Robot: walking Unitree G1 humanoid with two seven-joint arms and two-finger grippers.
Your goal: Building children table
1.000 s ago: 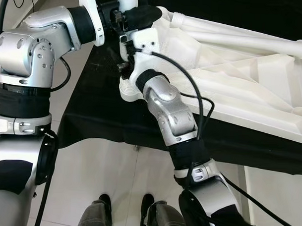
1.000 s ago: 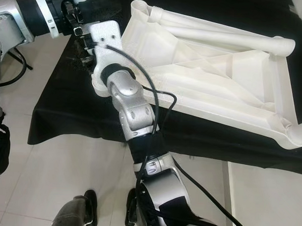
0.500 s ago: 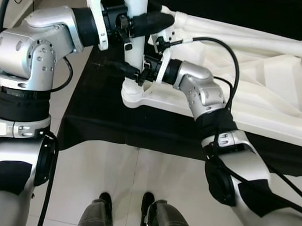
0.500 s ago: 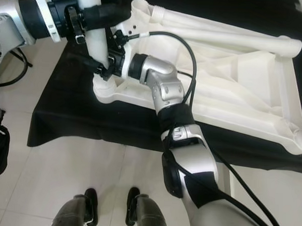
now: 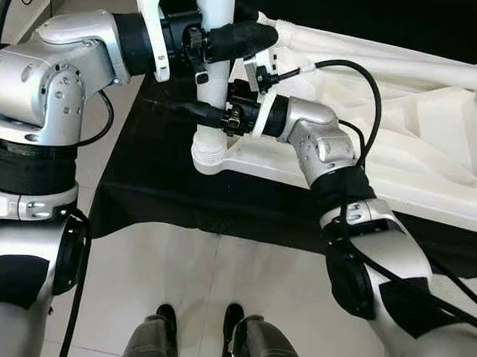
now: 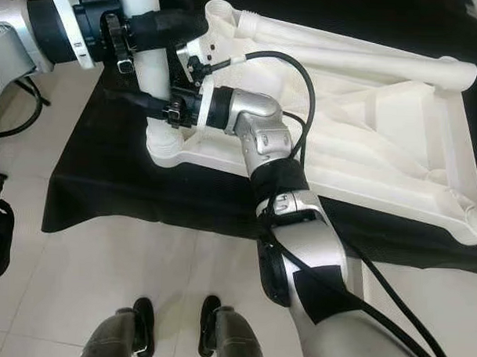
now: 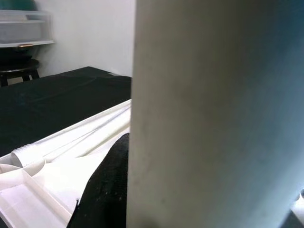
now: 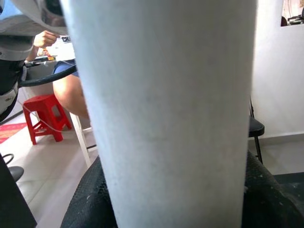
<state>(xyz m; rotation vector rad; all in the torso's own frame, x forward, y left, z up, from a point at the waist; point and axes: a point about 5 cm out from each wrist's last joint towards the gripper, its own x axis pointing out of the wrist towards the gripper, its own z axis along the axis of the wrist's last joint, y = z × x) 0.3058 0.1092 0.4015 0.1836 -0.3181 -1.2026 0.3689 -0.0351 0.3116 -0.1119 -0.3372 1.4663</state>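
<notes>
The white table leg (image 5: 213,68) stands upright in the corner socket (image 5: 210,152) of the upturned tabletop (image 6: 366,128), at ten o'clock in the head views. The left gripper (image 5: 228,39) clamps the leg high, the right gripper (image 5: 195,111) low; likely they steady it for seating. The right wrist view adds a seated person (image 8: 61,71) and red stool (image 8: 43,116); the left wrist view a black cloth (image 7: 52,99).

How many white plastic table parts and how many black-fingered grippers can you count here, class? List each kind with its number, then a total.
White plastic upside-down table top: 1
White plastic cylindrical table legs, one upright and two lying in the table top: 3
Black-fingered grippers, left gripper and right gripper, both on the upright leg: 2
Total: 6
</notes>
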